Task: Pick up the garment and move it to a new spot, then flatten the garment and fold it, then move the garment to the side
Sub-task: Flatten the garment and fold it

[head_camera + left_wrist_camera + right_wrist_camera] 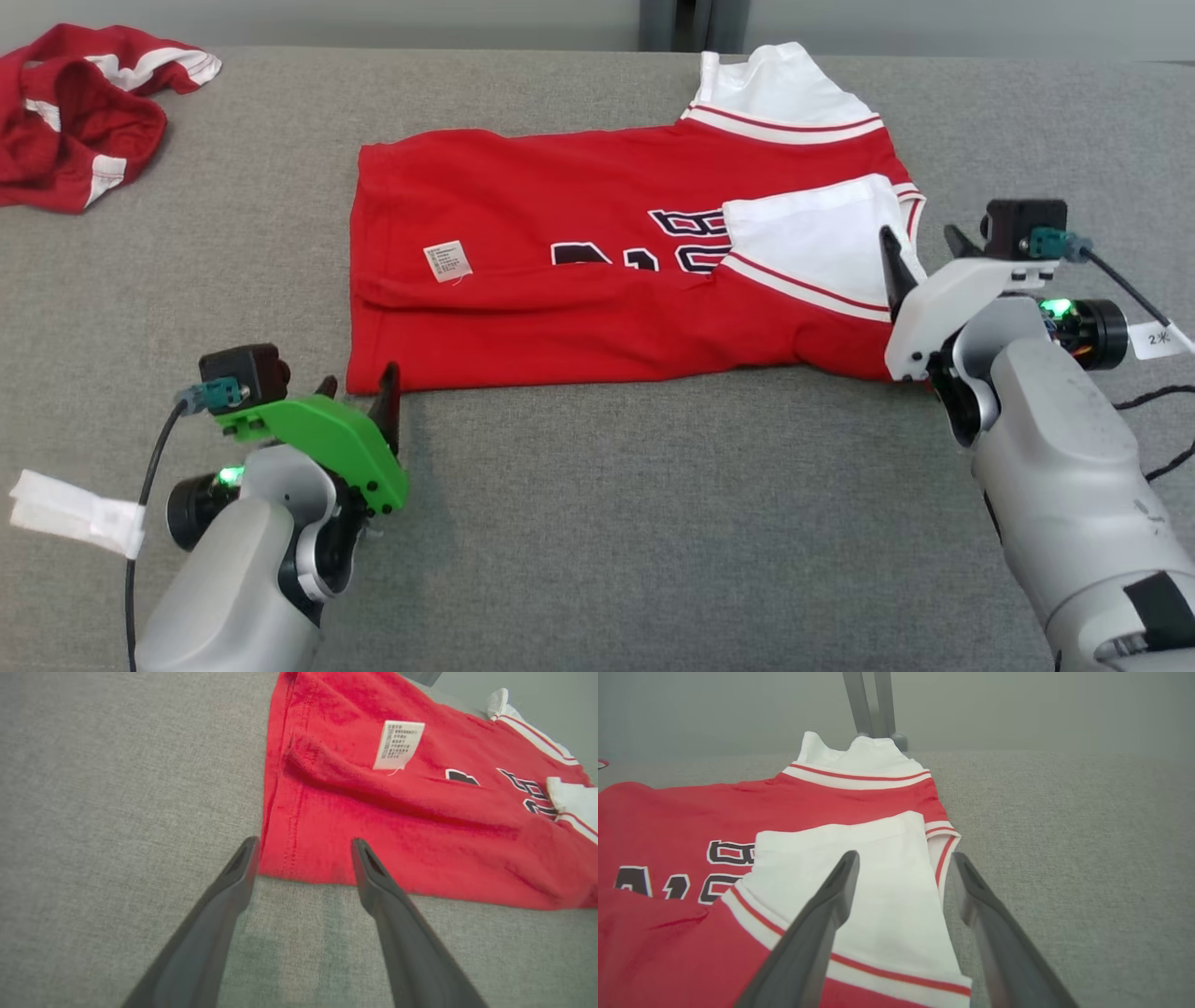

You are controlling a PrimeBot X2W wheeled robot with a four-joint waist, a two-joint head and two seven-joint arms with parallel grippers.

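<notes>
1. I judge I am mid-fold. The near long side of the shirt (560, 308) already lies turned over onto its body, covering the lower part of the dark lettering, and the far side is not yet folded in.
2. My left hand (359, 378) is released with its fingers spread and nothing in them. It sits at the shirt's near hem corner, with the tips either side of that corner.
3. My right hand (918, 233) is also released and empty. It hangs at the shirt's near shoulder end, with one finger over the white sleeve (812, 233) and the other just past the shirt's edge.
4. The next move, as I see it, calls for both hands to take fresh holds on the shirt's two ends together. That way the cloth turns over evenly and does not drag.
5. The shirt lies flat on the grey bench (653, 523), lengthwise across my view.
   - It is red with white sleeves and red-striped trim.
   - A white label (447, 260) shows near its hem end.
   - A long crease runs along the turned-over part.
6. A crumpled red garment (75, 112) lies well apart from the shirt, beyond its far hem corner.
</notes>
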